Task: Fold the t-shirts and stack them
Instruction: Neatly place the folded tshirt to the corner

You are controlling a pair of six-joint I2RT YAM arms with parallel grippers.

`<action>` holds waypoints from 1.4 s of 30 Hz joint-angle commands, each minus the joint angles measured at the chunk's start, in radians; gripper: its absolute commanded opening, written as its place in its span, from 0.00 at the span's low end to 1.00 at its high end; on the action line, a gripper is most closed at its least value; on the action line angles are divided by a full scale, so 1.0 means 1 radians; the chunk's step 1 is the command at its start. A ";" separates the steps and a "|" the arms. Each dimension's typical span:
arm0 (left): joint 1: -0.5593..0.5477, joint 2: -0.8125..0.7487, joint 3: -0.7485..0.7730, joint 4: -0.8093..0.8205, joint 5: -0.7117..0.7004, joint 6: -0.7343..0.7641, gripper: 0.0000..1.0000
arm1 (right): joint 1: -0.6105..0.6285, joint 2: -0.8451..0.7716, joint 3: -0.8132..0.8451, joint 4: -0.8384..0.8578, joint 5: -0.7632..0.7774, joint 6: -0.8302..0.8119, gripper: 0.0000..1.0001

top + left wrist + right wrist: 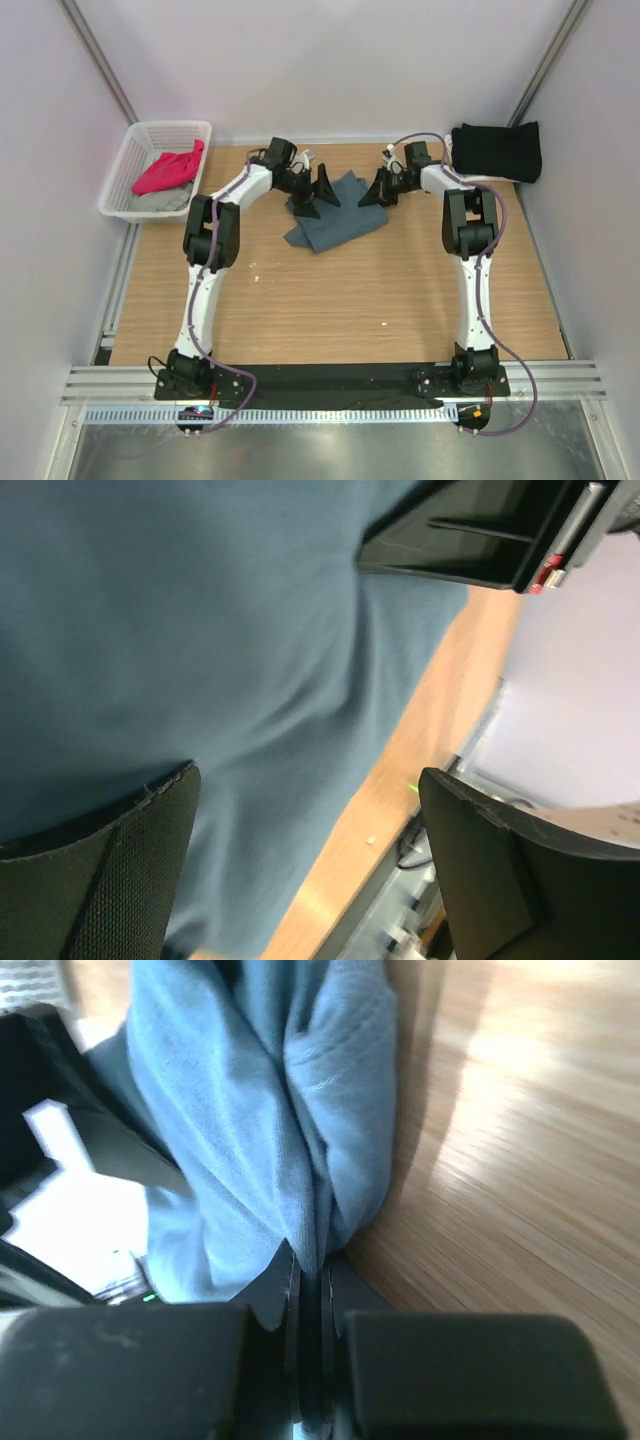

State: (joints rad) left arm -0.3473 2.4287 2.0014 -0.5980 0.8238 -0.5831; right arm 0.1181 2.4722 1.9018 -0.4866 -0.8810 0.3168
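**Wood surface hosts a fold barely begun**

Near the far edge of the surface, between the two arms, lies the slate blue-grey t-shirt. It is rumpled and only loosely doubled over, not yet a tidy fold. At the far left corner stands the white mesh basket, holding the magenta-pink t-shirt bunched on top of the light grey t-shirt; neither looks to have been folded. In the far right corner sits the black t-shirt, a compact dark block that appears folded and set aside, likely the base of the stack.

The left end effector hangs over the blue-grey shirt's left side with its jaws spread wide. The wrist view shows cloth beneath them and nothing between them. The right end effector is clamped on a gathered edge of the same shirt at its right side. The wrist view shows the fabric pinched thin between the closed fingers, low against the wood.

By this evidence, roughly one shirt in four is finished. The blue-grey one is mid-fold, with only one side gripped. The two in the basket have yet to be taken out, folded and stacked.
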 commanded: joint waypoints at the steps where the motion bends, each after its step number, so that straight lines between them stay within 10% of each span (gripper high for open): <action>1: 0.040 -0.111 0.089 -0.052 -0.113 0.109 0.91 | -0.044 -0.104 0.069 -0.059 0.181 -0.119 0.01; 16: 0.102 -0.100 0.200 -0.359 -0.635 0.414 1.00 | -0.106 -0.269 0.203 -0.173 0.448 -0.386 0.01; 42: 0.068 -0.123 0.076 -0.344 -0.569 0.390 1.00 | -0.302 -0.206 0.557 -0.107 0.695 -0.495 0.01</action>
State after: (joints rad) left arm -0.2672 2.3295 2.0800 -0.9527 0.2466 -0.2035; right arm -0.1814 2.2864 2.3981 -0.6567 -0.2047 -0.1478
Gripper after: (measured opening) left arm 0.994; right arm 0.100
